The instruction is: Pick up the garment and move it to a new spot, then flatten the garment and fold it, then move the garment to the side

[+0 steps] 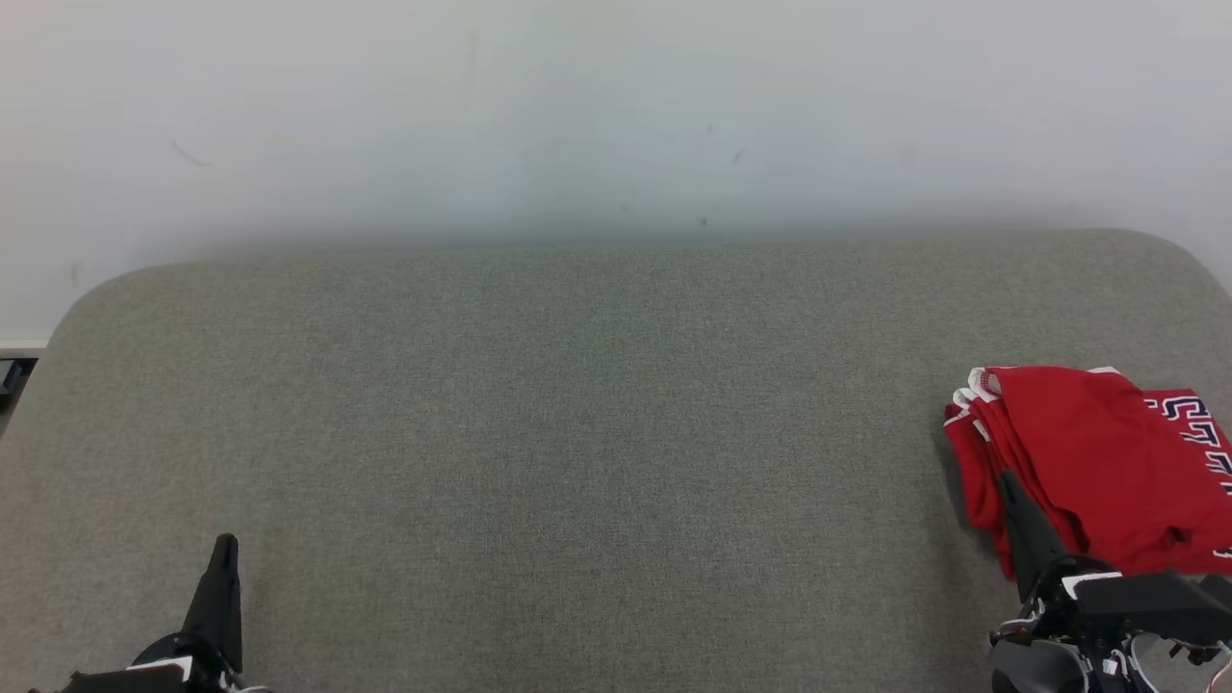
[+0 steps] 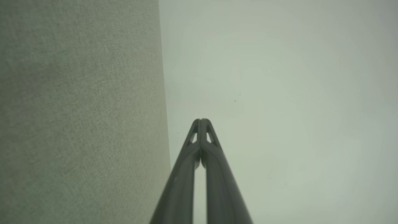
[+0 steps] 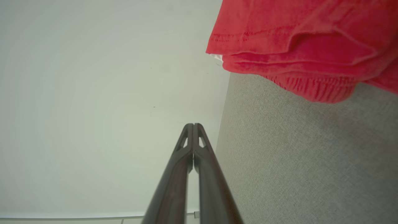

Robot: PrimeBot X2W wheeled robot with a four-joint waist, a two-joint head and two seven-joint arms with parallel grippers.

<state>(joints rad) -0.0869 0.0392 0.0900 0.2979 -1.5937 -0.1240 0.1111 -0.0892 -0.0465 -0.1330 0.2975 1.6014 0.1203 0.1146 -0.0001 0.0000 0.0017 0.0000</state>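
Observation:
The garment (image 1: 1097,462) is red with white trim and dark lettering, folded into a stack at the right edge of the grey fabric surface (image 1: 577,433). In the right wrist view the garment (image 3: 304,46) shows its stacked red layers at the upper right. My right gripper (image 1: 1008,483) stands at the lower right, its dark fingers clear of the garment but overlapping its left side in the head view, shut with nothing between them. The same gripper (image 3: 193,125) has its tips pressed together in its wrist view. My left gripper (image 1: 226,544) is at the lower left, shut and empty, its tips (image 2: 201,120) touching.
The grey surface has rounded far corners and ends at a pale wall (image 1: 616,115). A dark object (image 1: 10,375) sits just past the left edge. The surface (image 2: 77,109) runs along the left side of the left wrist view.

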